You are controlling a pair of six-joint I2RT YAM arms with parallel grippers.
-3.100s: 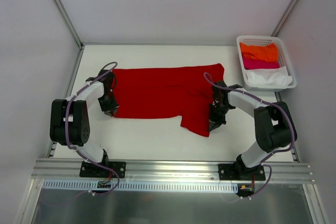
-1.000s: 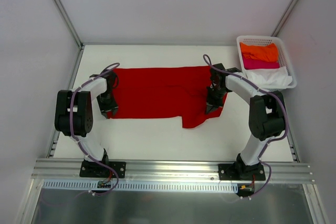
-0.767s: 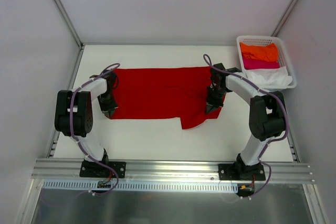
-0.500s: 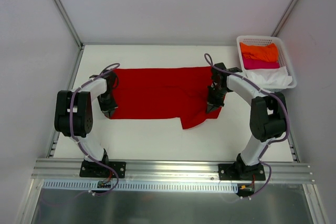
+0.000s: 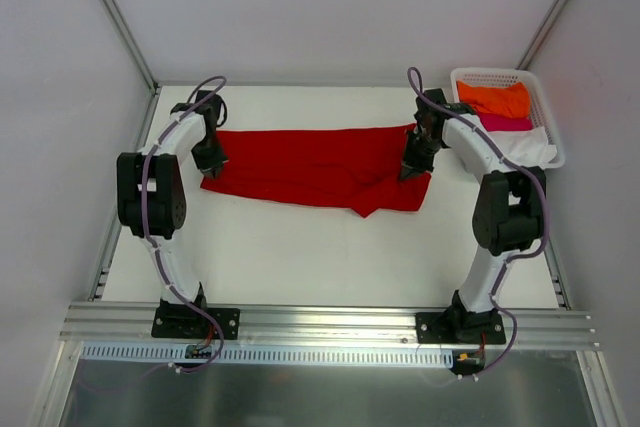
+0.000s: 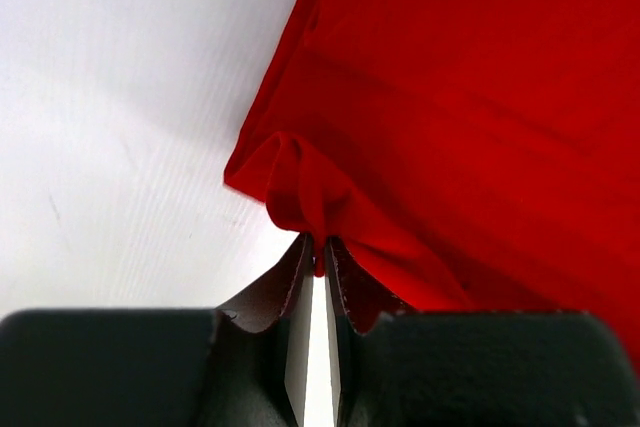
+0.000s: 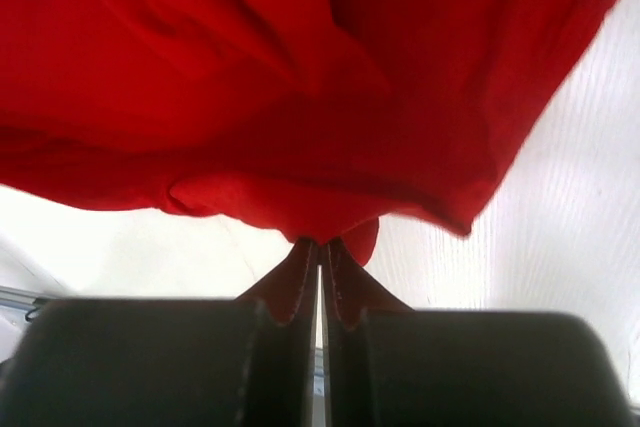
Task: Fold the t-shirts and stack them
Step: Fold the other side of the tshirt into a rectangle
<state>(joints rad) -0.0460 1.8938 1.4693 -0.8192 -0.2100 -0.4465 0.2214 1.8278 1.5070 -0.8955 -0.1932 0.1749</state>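
Observation:
The deep red t-shirt (image 5: pixel 310 162) lies across the far half of the table, doubled over lengthwise, with a loose flap hanging toward me at its right. My left gripper (image 5: pixel 210 160) is shut on its left edge; the left wrist view shows the jaws pinching a bunched fold of the red t-shirt (image 6: pixel 420 117). My right gripper (image 5: pixel 411 169) is shut on its right edge; in the right wrist view the red t-shirt (image 7: pixel 300 97) hangs from the pinched jaws. The orange t-shirt (image 5: pixel 493 99), pink t-shirt (image 5: pixel 497 123) and white t-shirt (image 5: pixel 510 150) lie folded in the basket.
The white lattice basket (image 5: pixel 462 78) stands at the back right corner. Aluminium frame posts and white walls enclose the table (image 5: pixel 300 247). A metal rail (image 5: pixel 320 322) runs along the near edge by the arm bases.
Both grippers have moved away from me toward the back of the table, carrying the near edge of the red t-shirt over itself. The shirt now looks narrower.

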